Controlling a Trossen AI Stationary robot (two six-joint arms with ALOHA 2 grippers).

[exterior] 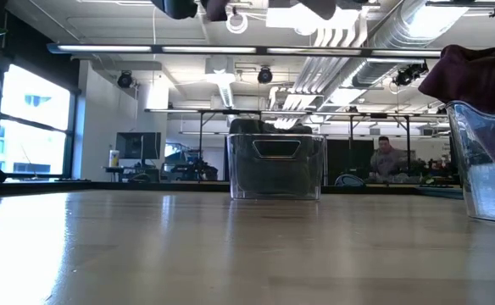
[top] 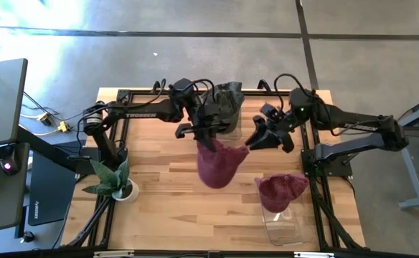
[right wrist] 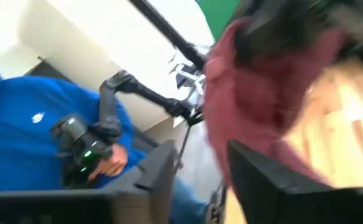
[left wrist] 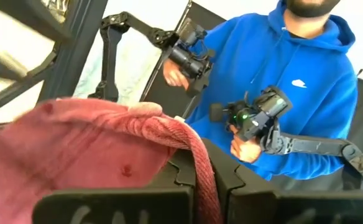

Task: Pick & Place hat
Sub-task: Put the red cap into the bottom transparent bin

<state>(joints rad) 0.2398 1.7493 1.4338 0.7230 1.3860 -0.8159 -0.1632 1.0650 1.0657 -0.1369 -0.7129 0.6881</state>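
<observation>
A maroon knit hat point(top: 220, 166) hangs in the air over the middle of the table, and my left gripper point(top: 206, 137) is shut on its upper edge. My right gripper point(top: 255, 141) stands open just to the right of the hat's upper corner point(top: 242, 149). In the right wrist view the hat point(right wrist: 256, 93) shows just ahead of the parted fingers. A second maroon hat point(top: 282, 189) lies draped over the top of a clear container point(top: 281, 223) at the near right. My left gripper pinches the hat's ribbed rim point(left wrist: 201, 167) between its two fingers, which lie about level and come from the table's far left. The rim runs down between the fingers. The hat hangs slack below the hold, clear of the table. I cannot tell whether my right gripper still touches the hat's corner.
A clear bin point(top: 227, 104) with dark cloth things stands at the table's far edge, also in the low view point(exterior: 275, 165). A potted plant point(top: 113, 180) stands at the near left. A person in a blue hoodie point(left wrist: 306, 81) stands at the table's near side.
</observation>
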